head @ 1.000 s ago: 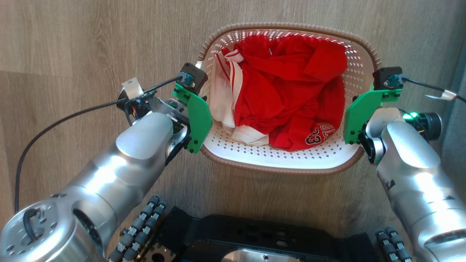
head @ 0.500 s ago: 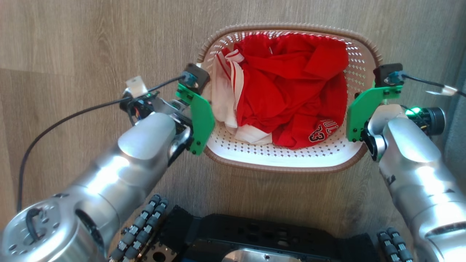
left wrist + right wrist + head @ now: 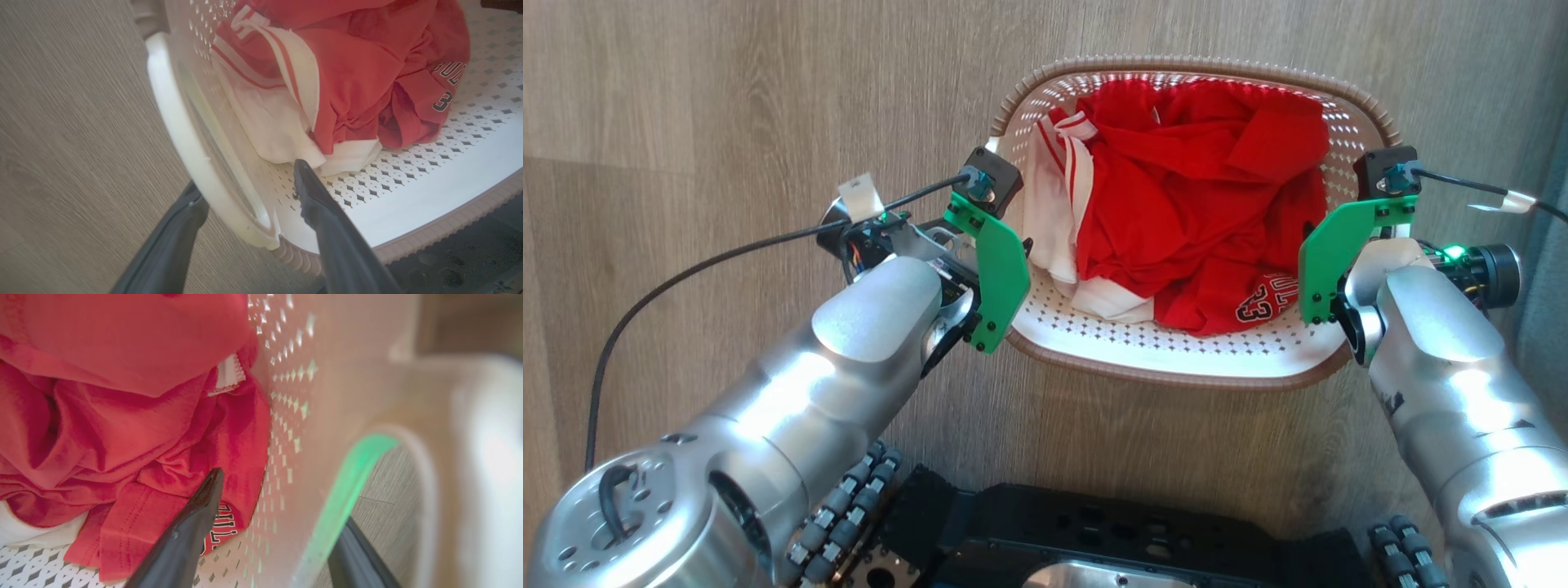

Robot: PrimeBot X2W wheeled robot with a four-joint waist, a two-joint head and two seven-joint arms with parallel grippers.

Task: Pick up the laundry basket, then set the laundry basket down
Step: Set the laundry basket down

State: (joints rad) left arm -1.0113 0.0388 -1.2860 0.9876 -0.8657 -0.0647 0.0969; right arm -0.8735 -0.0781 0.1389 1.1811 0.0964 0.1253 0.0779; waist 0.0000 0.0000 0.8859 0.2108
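The laundry basket (image 3: 1176,377) is cream-white and perforated with a brown woven-look rim, and holds red and white clothes (image 3: 1176,220). It sits on the wood floor between my arms. My left gripper (image 3: 245,192) is open across the basket's left white handle (image 3: 179,118), one finger (image 3: 179,228) outside and the other inside by the clothes. My right gripper (image 3: 282,502) is open astride the right wall (image 3: 339,396), with one finger (image 3: 192,522) inside and the other outside. Green wrist plates hide the fingers in the head view. I cannot tell whether the basket touches the floor.
Wood-look floor (image 3: 727,98) surrounds the basket. My black wheeled base (image 3: 1094,531) lies just below the basket's near rim. A black cable (image 3: 711,253) trails left from my left wrist. A grey surface (image 3: 1552,269) edges the far right.
The basket and my left arm have shifted toward the view's right. My right arm has barely moved. Both grippers have opened.
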